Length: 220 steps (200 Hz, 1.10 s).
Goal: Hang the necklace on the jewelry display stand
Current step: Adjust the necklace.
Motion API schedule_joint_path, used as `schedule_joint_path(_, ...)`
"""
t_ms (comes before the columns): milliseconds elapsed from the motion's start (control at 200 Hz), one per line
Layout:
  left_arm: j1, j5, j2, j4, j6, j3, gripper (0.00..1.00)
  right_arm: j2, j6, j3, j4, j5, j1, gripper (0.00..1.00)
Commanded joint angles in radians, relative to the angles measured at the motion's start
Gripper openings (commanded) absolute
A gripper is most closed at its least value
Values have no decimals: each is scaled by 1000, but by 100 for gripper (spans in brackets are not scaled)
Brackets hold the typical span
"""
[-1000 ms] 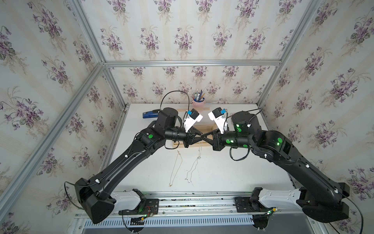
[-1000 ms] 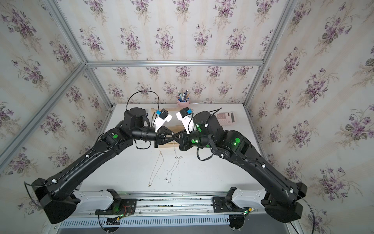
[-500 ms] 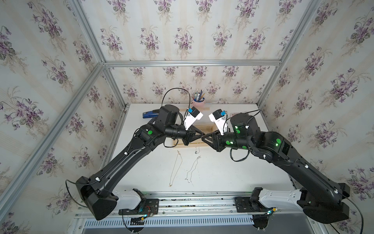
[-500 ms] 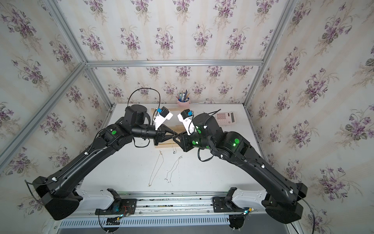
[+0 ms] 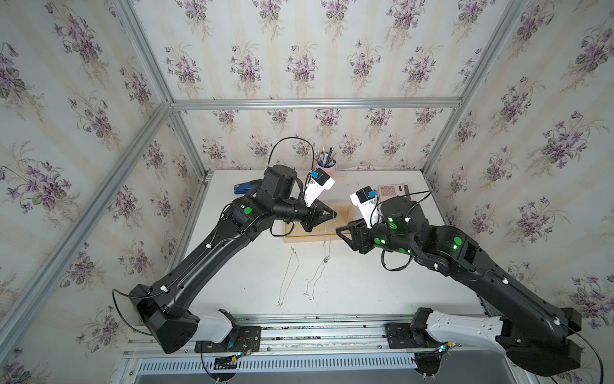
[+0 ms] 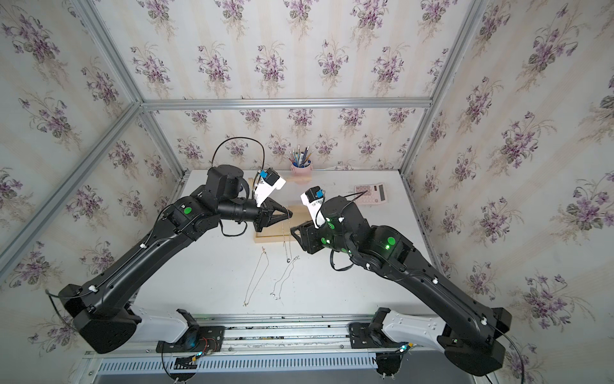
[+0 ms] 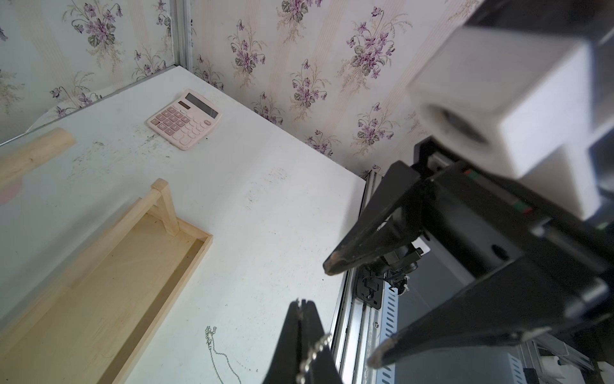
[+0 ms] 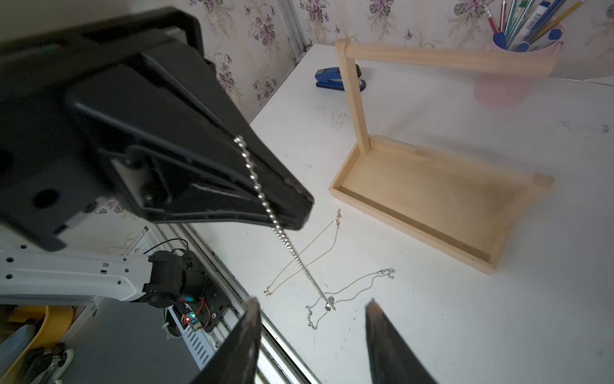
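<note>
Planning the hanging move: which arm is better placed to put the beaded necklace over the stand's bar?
Left. The left gripper is shut on the beaded necklace, which dangles from it near the top bar of the jewelry display stand. The right gripper is open and empty.

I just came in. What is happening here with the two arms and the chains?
The left claw is shut on a silver ball-chain necklace, which dangles from it in front of the jewelry display stand. The right claw is open next to the chain and holds nothing. The top bar of the stand is bare, so nothing hangs there yet. A gold necklace and a thin silver necklace lie on the table.
</note>
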Motion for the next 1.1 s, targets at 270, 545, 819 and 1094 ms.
schedule_joint_path(270,0,-17,8,-47,22,32,0,1,-22,-62,138,24,0,49)
schedule_joint_path(545,1,-11,12,-63,25,50,0,32,-35,-56,171,43,0,49)
schedule_joint_path(819,0,-3,12,-77,32,52,0,44,-42,-77,228,79,0,48)
schedule_joint_path(1094,0,-29,61,-104,31,75,0,76,-56,-94,295,161,0,39)
